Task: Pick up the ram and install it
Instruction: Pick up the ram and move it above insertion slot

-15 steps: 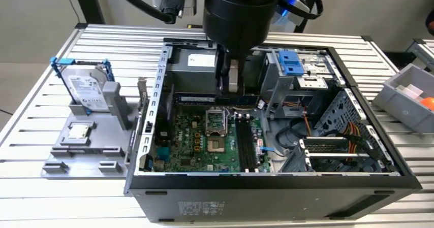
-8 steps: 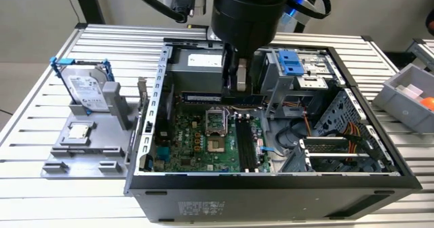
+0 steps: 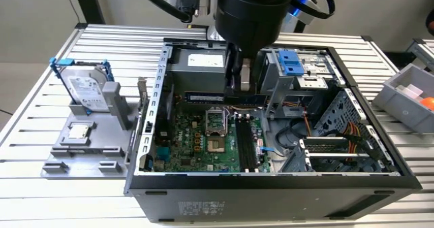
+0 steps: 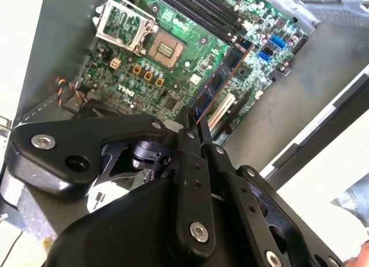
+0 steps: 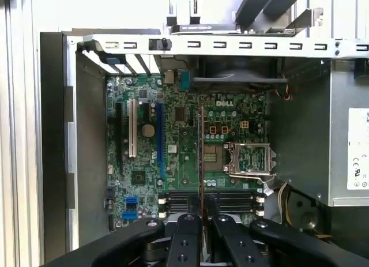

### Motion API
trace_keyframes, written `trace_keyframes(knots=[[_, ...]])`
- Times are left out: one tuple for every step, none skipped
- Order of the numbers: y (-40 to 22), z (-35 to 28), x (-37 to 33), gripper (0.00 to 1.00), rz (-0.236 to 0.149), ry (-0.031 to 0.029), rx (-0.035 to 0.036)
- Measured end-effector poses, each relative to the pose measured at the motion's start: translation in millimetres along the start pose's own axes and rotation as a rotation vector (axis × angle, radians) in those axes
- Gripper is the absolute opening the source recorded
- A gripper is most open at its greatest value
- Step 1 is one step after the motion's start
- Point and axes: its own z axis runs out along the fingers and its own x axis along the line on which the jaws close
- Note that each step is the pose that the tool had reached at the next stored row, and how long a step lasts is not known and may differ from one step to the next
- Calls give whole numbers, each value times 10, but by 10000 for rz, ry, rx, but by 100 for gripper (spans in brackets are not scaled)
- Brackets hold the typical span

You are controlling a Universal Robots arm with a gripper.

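Fingers (image 3: pixel 245 77) of the gripper (image 3: pixel 241 89) were clamped shut on the ram (image 3: pixel 203 97), one on each face of the stick. We logged the ram as held level inside the open computer case (image 3: pixel 271 190), above the motherboard (image 3: pixel 196 139) and not touching it, just in front of the power supply box (image 3: pixel 196 75). The longer part of the stick pointed to the exterior view's left. It lay crosswise to the black memory slots (image 3: pixel 245 144) and was not seated in them.

In the first wrist view we saw the ram (image 5: pixel 201 151) edge-on as a thin line running out from the fingertips (image 5: pixel 189 224) over the green board and crossing the slots (image 5: pixel 230 200) at a right angle, with the processor socket (image 5: pixel 251 158) just beside it. In the second wrist view the stick (image 4: pixel 222 85) jutted out from between the closed fingers over the motherboard (image 4: pixel 173 76).

Outside the case, at the exterior view's left, a hard drive (image 3: pixel 88 88) in a blue frame stood upright on a grey holder (image 3: pixel 74 159), and a small square chip (image 3: pixel 79 131) lay flat on the same holder. A grey bin (image 3: pixel 407 98) sat at the exterior view's right. Everything rested on a slatted metal table (image 3: pixel 40 197).
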Motion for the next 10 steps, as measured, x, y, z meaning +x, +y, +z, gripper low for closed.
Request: trace_keyframes(knots=[[-16, 1, 0, 0, 0, -2, 1], [-34, 1, -1, 0, 0, -3, 1], [-51, -2, -3, 0, 0, 0, 0], [-69, -2, -4, 0, 0, -1, 1], [-85, 0, -4, 0, 0, -5, 2], [-101, -2, -5, 0, -1, -2, 1], [-116, -3, -5, 0, 0, -2, 1], [-130, -2, -6, 0, 0, -4, 2], [-142, -4, -8, 0, 0, -1, 1], [-154, -4, -9, 0, 0, -1, 1]])
